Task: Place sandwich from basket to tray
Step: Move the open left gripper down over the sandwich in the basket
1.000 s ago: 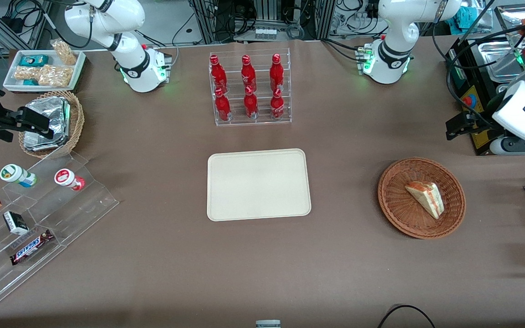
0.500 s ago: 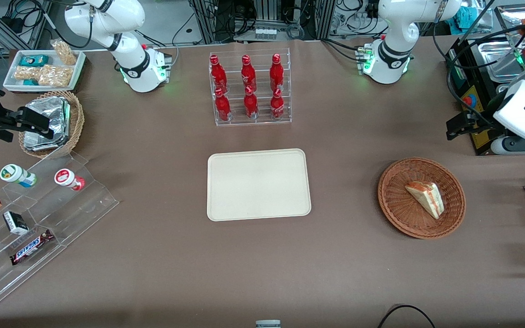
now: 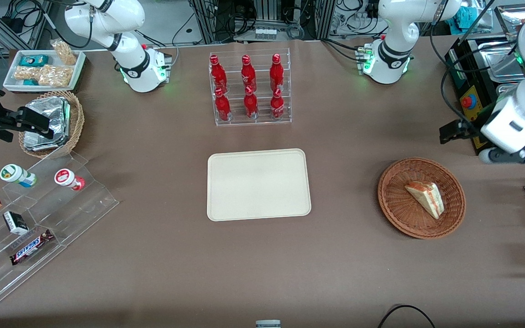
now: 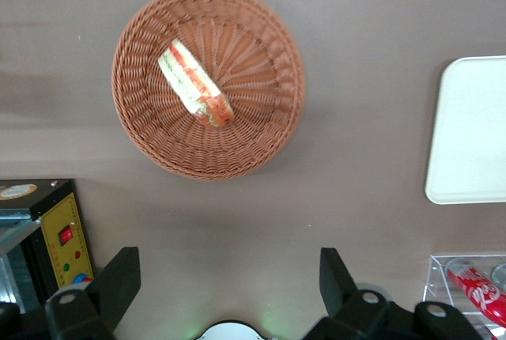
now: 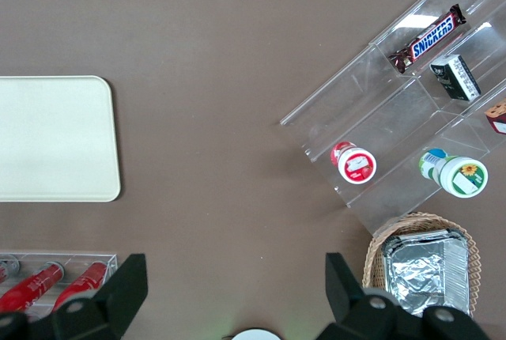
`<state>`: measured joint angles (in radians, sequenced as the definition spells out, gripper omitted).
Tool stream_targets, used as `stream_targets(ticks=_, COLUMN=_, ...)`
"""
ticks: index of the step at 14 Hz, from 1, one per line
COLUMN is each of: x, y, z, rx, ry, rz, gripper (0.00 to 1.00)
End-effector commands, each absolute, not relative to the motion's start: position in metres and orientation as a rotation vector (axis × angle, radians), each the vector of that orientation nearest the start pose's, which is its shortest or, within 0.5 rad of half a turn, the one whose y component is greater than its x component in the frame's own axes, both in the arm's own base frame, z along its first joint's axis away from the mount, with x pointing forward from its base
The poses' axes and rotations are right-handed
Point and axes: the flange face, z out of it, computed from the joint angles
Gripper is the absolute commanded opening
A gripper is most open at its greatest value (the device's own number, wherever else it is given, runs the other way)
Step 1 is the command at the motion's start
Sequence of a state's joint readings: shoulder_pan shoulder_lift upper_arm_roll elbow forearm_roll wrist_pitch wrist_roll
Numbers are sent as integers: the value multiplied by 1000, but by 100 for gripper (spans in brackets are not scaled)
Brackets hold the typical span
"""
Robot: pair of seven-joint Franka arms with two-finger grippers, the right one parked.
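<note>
The sandwich (image 3: 424, 198) (image 4: 195, 85), a pale wedge with red and green layers, lies in the reddish-brown wicker basket (image 3: 392, 200) (image 4: 261, 126) toward the working arm's end of the table. The cream tray (image 3: 258, 184) (image 4: 474, 130) (image 5: 55, 138) sits bare at mid-table. My gripper (image 3: 454, 130) (image 4: 228, 277) hangs high over the table, farther from the front camera than the basket and apart from it. It is open with nothing between its fingers.
A clear rack of red bottles (image 3: 249, 89) (image 4: 474, 285) stands farther from the front camera than the tray. A black box with a yellow panel (image 3: 472, 105) (image 4: 63, 237) is close beside the gripper. A stepped acrylic shelf (image 3: 39, 218) and a foil-packet basket (image 3: 50, 123) lie toward the parked arm's end.
The left arm's wrist has shifted a little toward the middle of the table and the basket. The sandwich, basket and tray have not moved.
</note>
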<state>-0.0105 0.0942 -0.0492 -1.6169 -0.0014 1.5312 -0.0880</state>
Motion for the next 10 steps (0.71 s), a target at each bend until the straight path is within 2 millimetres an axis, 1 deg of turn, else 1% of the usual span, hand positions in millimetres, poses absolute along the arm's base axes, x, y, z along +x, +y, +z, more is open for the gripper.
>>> stream_targets(ticks=1, x=574, y=-2, z=494, rx=-3127, ry=-125, rz=258, gripper=100)
stream_targets(ticks=2, x=573, y=11, z=475, rx=-3129, ry=-160, rz=231, gripper=100)
stream_targets(ticks=4, x=568, y=17, z=434, rx=-3132, ry=-179, rz=166, gripper=100)
stream_targets(ticks=5, x=566, y=30, z=417, rx=-3132, ry=-227, rz=128, gripper=100)
stream_targets(ticks=6, x=562, y=37, z=400, rx=-3133, ry=-260, rz=82, gripper=100)
stream_targets(ticks=7, x=560, y=37, z=386, rx=-3133, ry=-330, rz=37, gripper=100)
stream_targets(ticks=8, x=561, y=37, z=376, rx=-3119, ry=-461, rz=-3, gripper=100)
stream_targets(ticks=9, x=564, y=36, z=362, rx=-3090, ry=-628, rz=-22, gripper=100)
stream_targets(ticks=10, x=568, y=33, z=352, rx=-3053, ry=-799, rz=-35, gripper=100)
